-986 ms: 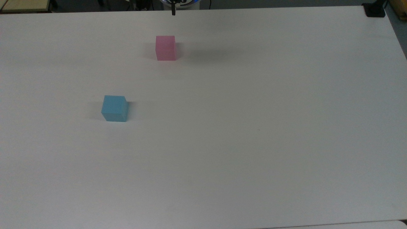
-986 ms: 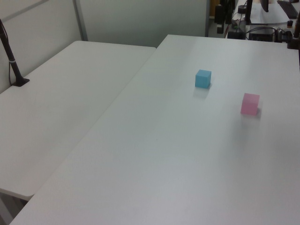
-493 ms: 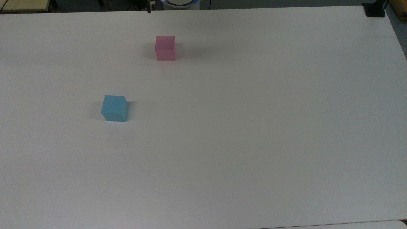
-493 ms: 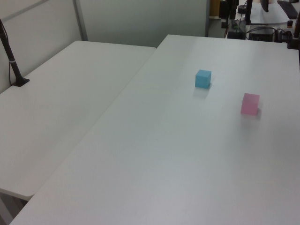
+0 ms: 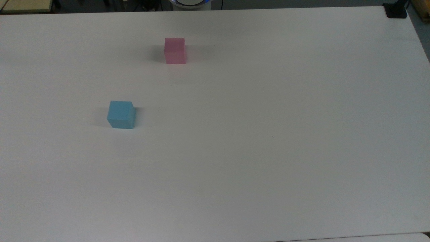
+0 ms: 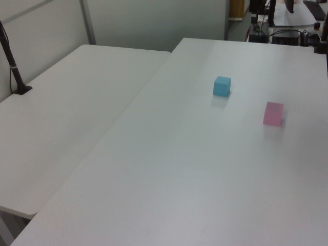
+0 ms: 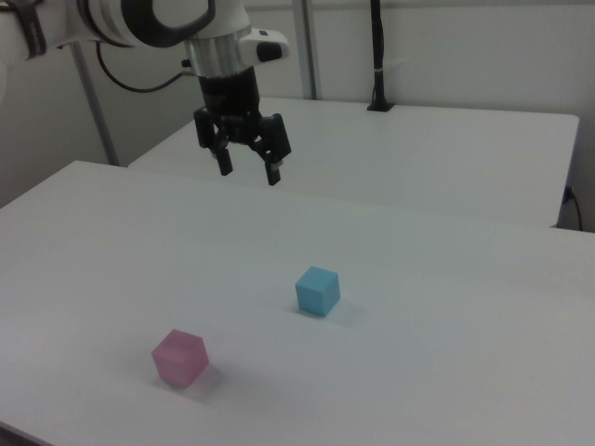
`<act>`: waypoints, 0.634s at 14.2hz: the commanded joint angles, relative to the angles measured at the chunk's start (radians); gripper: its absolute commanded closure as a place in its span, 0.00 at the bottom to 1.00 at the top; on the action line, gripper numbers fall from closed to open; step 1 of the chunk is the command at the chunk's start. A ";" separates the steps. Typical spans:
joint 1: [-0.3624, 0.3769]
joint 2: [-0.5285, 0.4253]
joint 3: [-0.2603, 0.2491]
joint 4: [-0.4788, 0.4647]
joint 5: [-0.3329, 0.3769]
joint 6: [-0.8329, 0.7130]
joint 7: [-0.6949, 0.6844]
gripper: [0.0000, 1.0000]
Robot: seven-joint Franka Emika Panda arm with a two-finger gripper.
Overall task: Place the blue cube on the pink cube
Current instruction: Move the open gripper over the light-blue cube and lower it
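In the right view the hand (image 7: 248,171) hangs above the counter (image 7: 446,307), fingers spread apart, holding and touching nothing. The pink cube (image 7: 179,357) sits lower left, the blue cube (image 7: 318,290) rightward, well apart, both flat on the counter with no long axis.

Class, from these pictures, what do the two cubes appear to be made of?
Blue cube: matte, evenly coloured, no shine or grain, so probably foam or painted wood; the look leaves it open. Pink cube: same dull, uniform finish with soft edges, likely the same material.
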 commanded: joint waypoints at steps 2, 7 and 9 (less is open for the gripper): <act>-0.017 0.068 0.001 0.024 0.024 0.099 0.014 0.00; -0.017 0.111 0.004 0.015 0.027 0.128 0.023 0.00; -0.015 0.116 0.007 -0.064 0.025 0.244 0.021 0.00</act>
